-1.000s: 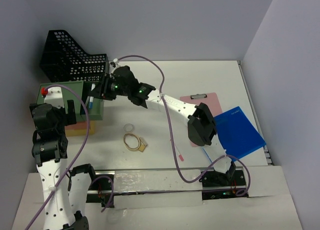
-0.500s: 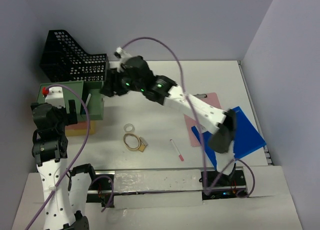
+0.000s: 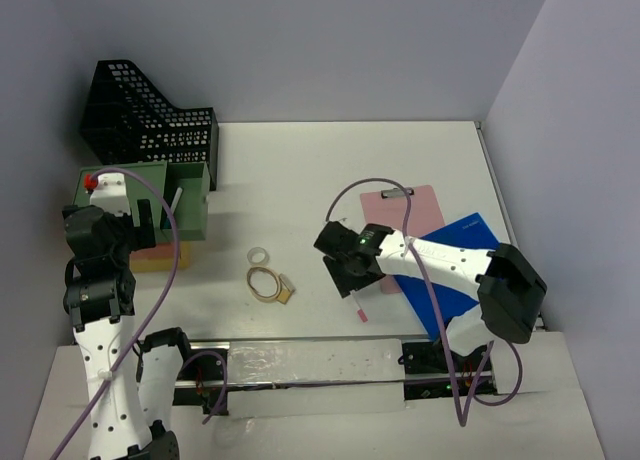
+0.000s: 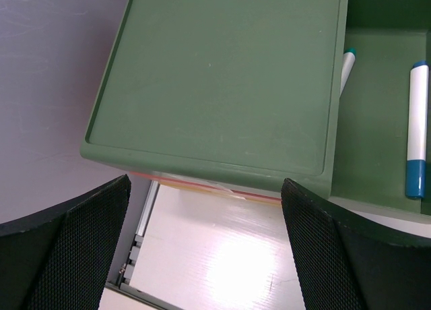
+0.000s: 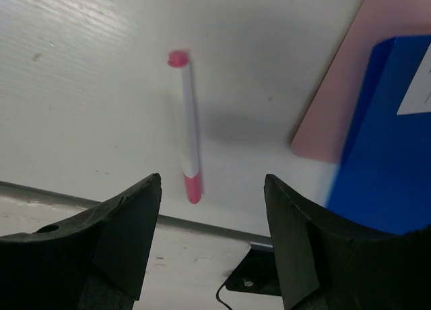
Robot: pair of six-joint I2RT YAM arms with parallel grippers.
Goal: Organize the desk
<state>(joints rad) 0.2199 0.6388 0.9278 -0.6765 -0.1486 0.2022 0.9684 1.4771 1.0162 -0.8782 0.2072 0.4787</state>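
Observation:
The white desk [image 3: 300, 170] carries scattered items. A pink-capped white pen [image 3: 353, 305] lies near the front edge. My right gripper [image 3: 345, 268] hovers just behind it, open and holding nothing. In the right wrist view the pen [image 5: 188, 145] lies ahead of the right gripper [image 5: 212, 236], nearer its left finger. My left gripper [image 3: 150, 220] stands wide open at the green organizer [image 3: 185, 190]. The left wrist view has the left gripper [image 4: 205, 249] below the organizer's flat lid [image 4: 215, 74], and two markers [image 4: 417, 131] lie in the compartment.
A black mesh file holder [image 3: 140, 115] stands at the back left. A pink clipboard [image 3: 405, 215] and a blue folder [image 3: 480, 265] lie at the right. A tape ring [image 3: 258, 255] and a larger tan tape roll beside a small brown block [image 3: 270, 283] sit mid-desk. Yellow-pink notes [image 3: 155, 257] lie under the organizer.
My right arm drew back from the green organizer to the front of the desk over the pink pen, its jaws widening. A marker stays in the organizer. The left arm has not moved.

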